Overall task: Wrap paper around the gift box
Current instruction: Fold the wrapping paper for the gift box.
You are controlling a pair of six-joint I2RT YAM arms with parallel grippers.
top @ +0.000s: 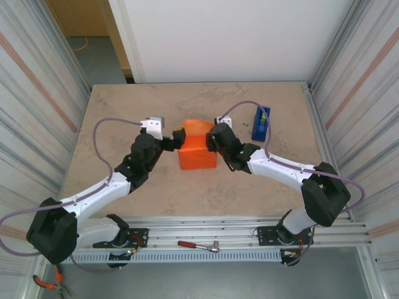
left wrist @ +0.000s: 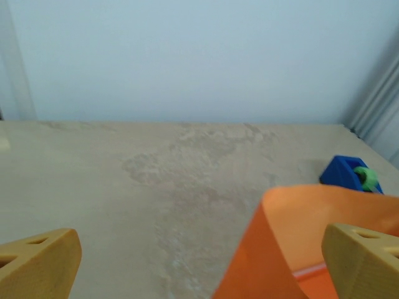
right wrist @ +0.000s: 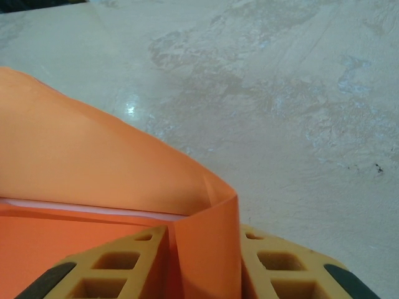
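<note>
Paper parcel at frame centre, 1 side pinched, the other free.
Top view: the orange paper (top: 198,152) sits tented over the hidden gift box at mid-table, with the left gripper (top: 179,139) and right gripper (top: 212,138) at its upper corners and a blue tape dispenser (top: 261,123) to the right. Left wrist view: 2 fingers (left wrist: 37,261) spread wide at the bottom corners, holding nothing; a paper flap rises at lower right. Right wrist view: jaws nearly closed, pinching a thin upright fold at bottom centre. The sheet is probably light, limp, slippery and easily creased, so it is best gripped gently at a folded edge.
</note>
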